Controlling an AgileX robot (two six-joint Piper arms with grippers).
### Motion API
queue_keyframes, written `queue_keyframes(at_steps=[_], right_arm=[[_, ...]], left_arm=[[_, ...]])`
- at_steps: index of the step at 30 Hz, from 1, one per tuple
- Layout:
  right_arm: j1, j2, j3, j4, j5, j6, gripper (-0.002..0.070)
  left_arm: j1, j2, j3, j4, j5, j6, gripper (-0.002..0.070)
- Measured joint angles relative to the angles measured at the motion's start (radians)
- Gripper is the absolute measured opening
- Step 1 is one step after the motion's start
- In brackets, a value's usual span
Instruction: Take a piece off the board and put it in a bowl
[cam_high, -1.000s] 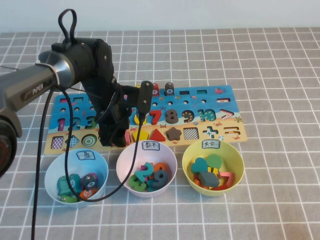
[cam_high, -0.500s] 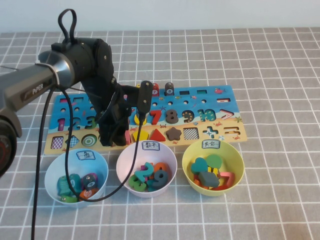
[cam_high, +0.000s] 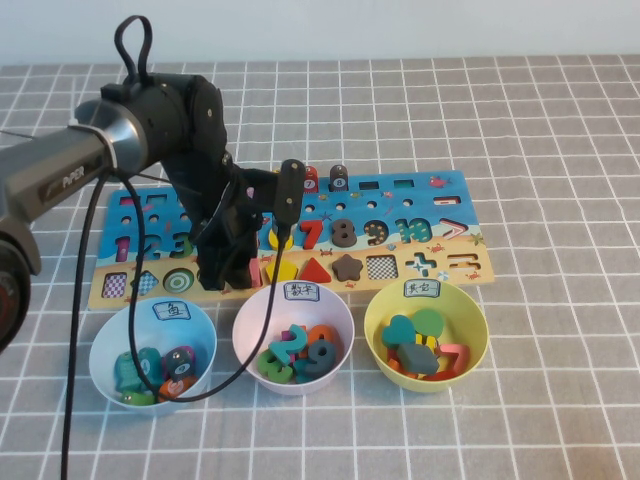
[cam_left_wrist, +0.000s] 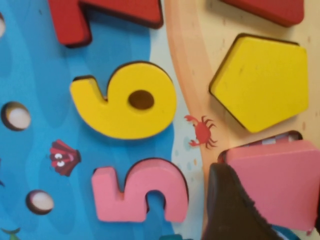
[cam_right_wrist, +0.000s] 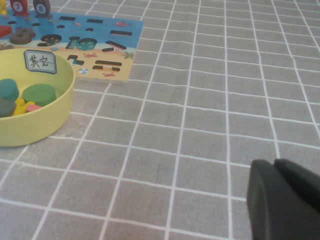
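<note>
The board (cam_high: 440, 195) lies across the middle of the table. My left gripper (cam_high: 228, 278) is down at its near edge, left of centre, shut on the piece (cam_left_wrist: 280, 180), a flat pink square. One dark finger (cam_left_wrist: 227, 205) presses its side. The piece sits slightly askew over its checkered slot. From above only a pink sliver of the piece (cam_high: 254, 272) shows beside the gripper. The yellow-green bowl (cam_high: 475, 330) stands in front of the board's right part, with several pieces inside. My right gripper (cam_right_wrist: 280, 200) hovers shut over bare table right of that bowl (cam_right_wrist: 60, 100). It is outside the high view.
A pale pink bowl (cam_high: 240, 325) and a pale blue bowl (cam_high: 100, 345), both holding pieces, stand left of the yellow-green one. A yellow pentagon (cam_left_wrist: 260, 87), a yellow 6 (cam_left_wrist: 125, 100) and a pink 5 (cam_left_wrist: 140, 192) sit next to the piece. A black cable (cam_high: 80, 330) loops over the blue bowl.
The left gripper has stayed at the same spot on the board, shifting only slightly. The bowls, the board and their pieces have not moved.
</note>
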Motion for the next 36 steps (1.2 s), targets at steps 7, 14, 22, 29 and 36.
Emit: queue_keyframes(at_steps=[7, 14, 22, 29, 36], right_arm=[[0.000, 0.000, 0.000, 0.000, 0.000, 0.000, -0.0017], [0.000, 0.000, 0.000, 0.000, 0.000, 0.000, -0.0017], [0.000, 0.000, 0.000, 0.000, 0.000, 0.000, -0.0017], [0.000, 0.000, 0.000, 0.000, 0.000, 0.000, -0.0017], [0.000, 0.000, 0.000, 0.000, 0.000, 0.000, -0.0017]], left_arm=[[0.000, -0.015, 0.000, 0.002, 0.000, 0.002, 0.0286], [0.000, -0.051, 0.000, 0.002, 0.000, 0.002, 0.0286], [0.000, -0.150, 0.002, 0.002, 0.033, -0.045, 0.0285], [-0.016, -0.289, 0.125, 0.002, 0.034, -0.087, 0.0285], [-0.115, -0.374, 0.210, 0.002, 0.064, -0.205, 0.0285]])
